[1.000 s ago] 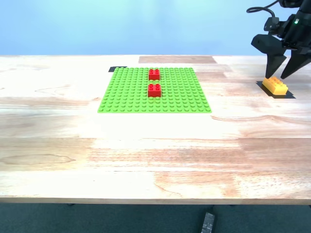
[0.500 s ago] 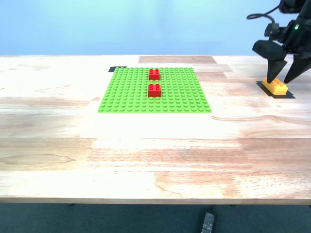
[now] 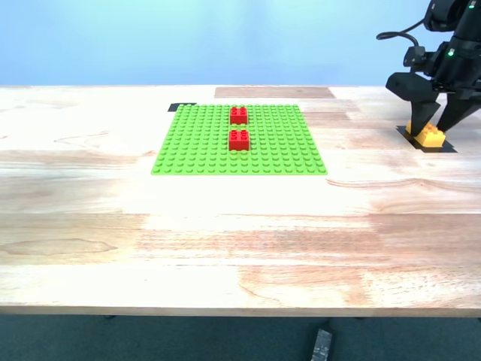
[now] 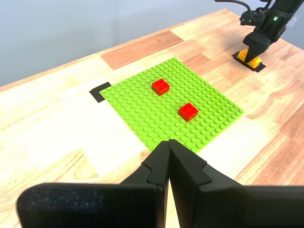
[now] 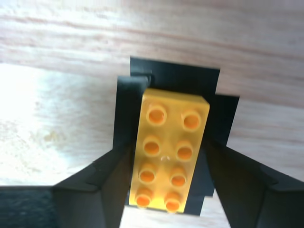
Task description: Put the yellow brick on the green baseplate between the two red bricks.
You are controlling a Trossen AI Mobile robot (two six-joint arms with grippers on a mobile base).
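The oblong yellow-orange studded plastic brick (image 5: 171,152) lies on the wooden bench (image 3: 225,226), well apart from the flat green studded baseplate (image 3: 278,150). The second gripper (image 5: 166,166) straddles it, fingers apart, not yet clamped; the first gripper's (image 4: 168,152) fingers are together. Grasping, carrying and seating it between the two small red bricks (image 3: 239,139) all remain.

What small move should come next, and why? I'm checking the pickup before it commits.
Probably close my second gripper on the yellow brick. Its open fingers straddle the brick's long sides with small gaps, and the brick sits on a black tape patch, far from the green baseplate. My first gripper is shut and away from it.
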